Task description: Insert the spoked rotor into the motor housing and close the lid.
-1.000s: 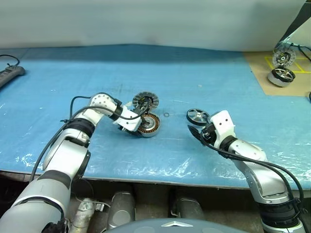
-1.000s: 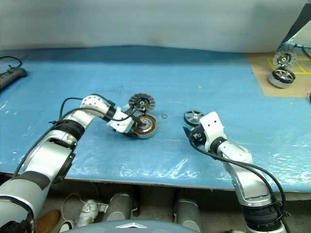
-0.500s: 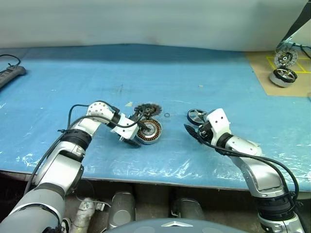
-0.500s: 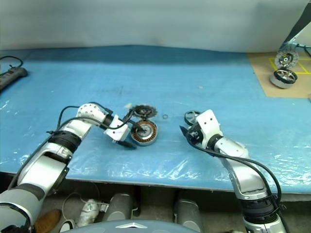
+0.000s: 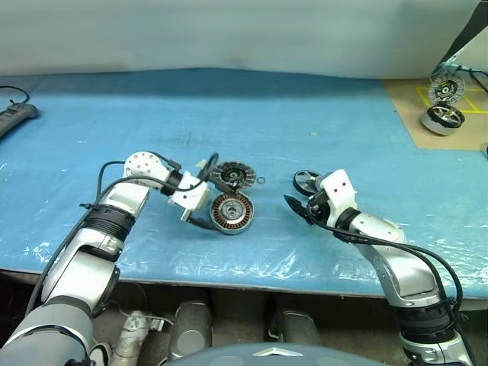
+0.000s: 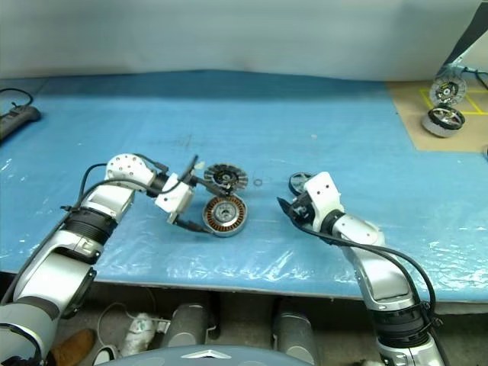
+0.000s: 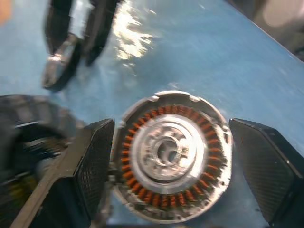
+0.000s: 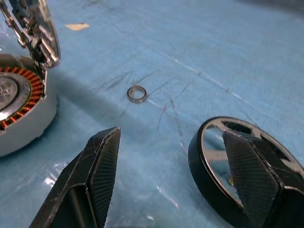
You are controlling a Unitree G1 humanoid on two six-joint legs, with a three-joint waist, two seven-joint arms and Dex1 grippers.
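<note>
L gripper (image 5: 204, 212) jaws released, straddling motor housing (image 5: 231, 213), windings up, lid (image 5: 232, 175) just behind | R gripper (image 5: 299, 206) jaws apart, empty, beside spoked rotor (image 5: 308, 181) on mat | I'd pinch rotor by rim, keep it level, centre hub over housing bore

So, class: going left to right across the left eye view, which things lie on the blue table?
Power strip → left gripper → motor housing → small ring → right gripper → second motor set on the brown board. The lid and the spoked rotor overlap their neighbours, so they are left out.
</note>
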